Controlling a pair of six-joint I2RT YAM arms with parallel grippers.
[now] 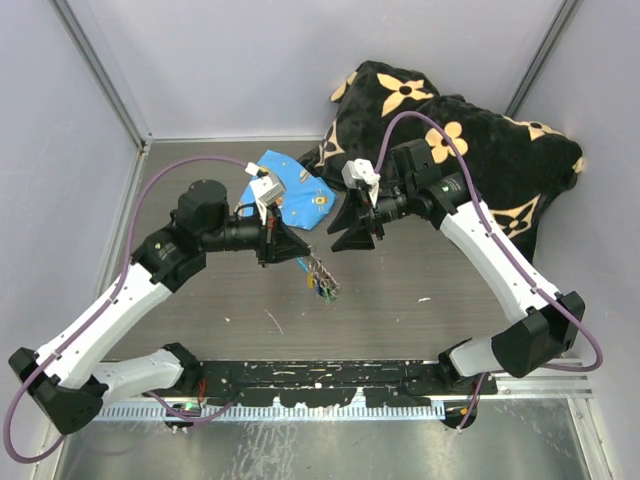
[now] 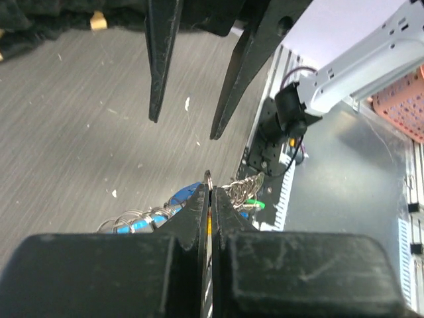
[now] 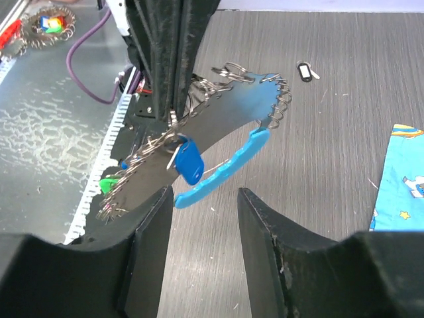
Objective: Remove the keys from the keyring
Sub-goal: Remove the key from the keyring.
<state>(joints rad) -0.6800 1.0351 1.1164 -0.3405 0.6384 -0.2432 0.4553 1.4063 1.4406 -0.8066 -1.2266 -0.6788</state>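
Two pincers meet above the surface (image 1: 430, 275): left pincer (image 2: 209, 193), pressed together, pinches the keyring (image 3: 228, 165), keys (image 1: 324, 287) dangling below; right pincer (image 3: 205, 195) hangs spread beside it. Likely next: close on one key and work it off.

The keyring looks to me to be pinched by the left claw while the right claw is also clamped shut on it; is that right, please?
Not quite. The left claw does pinch the keyring, but the right claw is open, not clamped shut on it: its jaws stand well apart. The right wrist view shows this.
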